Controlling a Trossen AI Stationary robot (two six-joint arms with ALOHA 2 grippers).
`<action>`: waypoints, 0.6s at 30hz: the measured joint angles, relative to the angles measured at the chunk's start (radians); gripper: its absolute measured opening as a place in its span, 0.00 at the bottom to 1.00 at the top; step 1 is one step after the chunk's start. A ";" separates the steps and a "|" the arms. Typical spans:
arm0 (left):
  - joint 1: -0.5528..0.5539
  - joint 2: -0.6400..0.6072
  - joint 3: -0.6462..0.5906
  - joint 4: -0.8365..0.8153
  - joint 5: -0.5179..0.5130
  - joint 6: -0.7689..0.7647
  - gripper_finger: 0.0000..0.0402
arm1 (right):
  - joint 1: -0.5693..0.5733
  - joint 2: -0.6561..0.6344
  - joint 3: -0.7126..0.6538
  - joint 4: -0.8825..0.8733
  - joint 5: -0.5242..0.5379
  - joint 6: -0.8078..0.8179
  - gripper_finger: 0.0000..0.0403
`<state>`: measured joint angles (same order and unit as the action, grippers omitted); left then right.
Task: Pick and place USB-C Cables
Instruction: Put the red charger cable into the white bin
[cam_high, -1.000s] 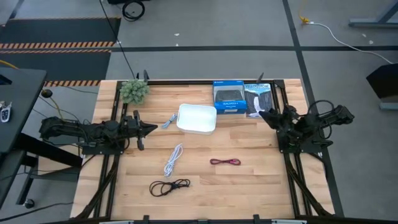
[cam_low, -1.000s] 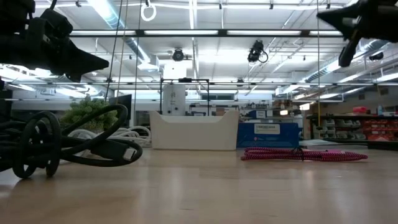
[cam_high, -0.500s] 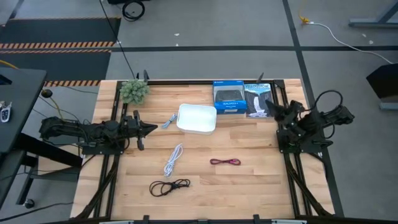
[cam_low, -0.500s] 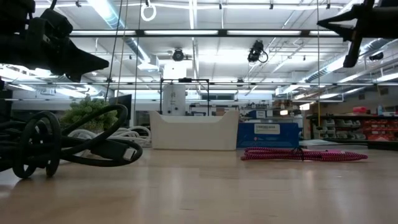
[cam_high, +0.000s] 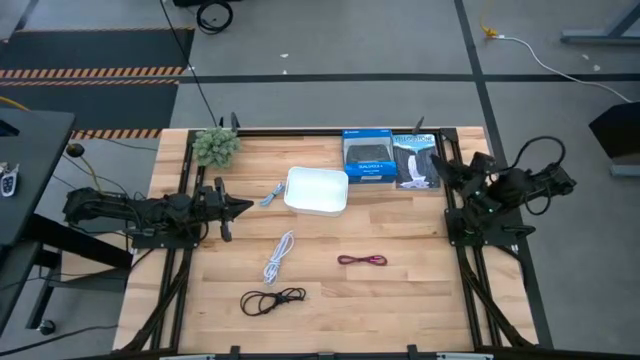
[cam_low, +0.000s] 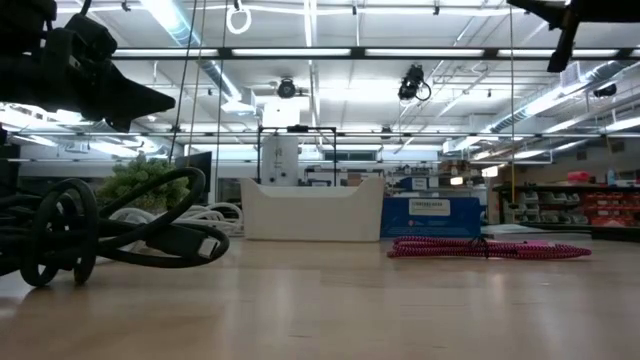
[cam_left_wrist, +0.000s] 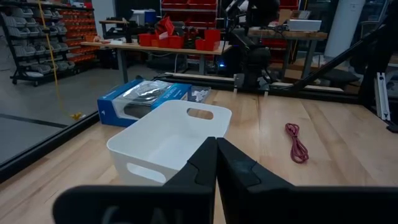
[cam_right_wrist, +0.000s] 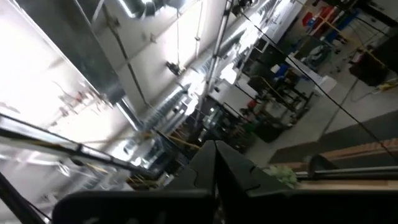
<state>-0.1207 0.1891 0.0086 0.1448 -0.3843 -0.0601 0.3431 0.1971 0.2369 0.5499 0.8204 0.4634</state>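
text: one word legible | blue rectangular cardboard box (cam_high: 367, 154) at the counter's far edge: white print on its lid and side, too small to read | dark packet with a white picture (cam_high: 414, 161) just right of it: top line of lettering reads "YELLOWSTONE"

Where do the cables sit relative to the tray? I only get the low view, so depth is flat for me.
Observer: The dark red braided cable lies nearer the table's front than the white rounded plastic tray, apart from it.
Operator: And the black one?
Observer: The black coiled cable is nearest the front edge.
Operator: Is the left hand open?
Observer: No, the left hand is shut, empty, aimed at the tray.
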 joint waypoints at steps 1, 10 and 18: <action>0.000 0.000 0.000 0.000 0.000 0.000 0.03 | -0.003 0.018 0.003 -0.008 0.000 0.007 0.03; 0.000 0.000 0.000 0.000 0.000 0.000 0.03 | -0.025 0.207 0.013 -0.028 -0.108 0.107 0.03; 0.000 0.000 0.000 0.000 0.000 0.000 0.03 | -0.034 0.527 0.165 -0.158 -0.208 0.170 0.03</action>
<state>-0.1207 0.1892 0.0086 0.1448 -0.3842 -0.0601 0.3088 0.7239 0.4017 0.3918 0.6119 0.6333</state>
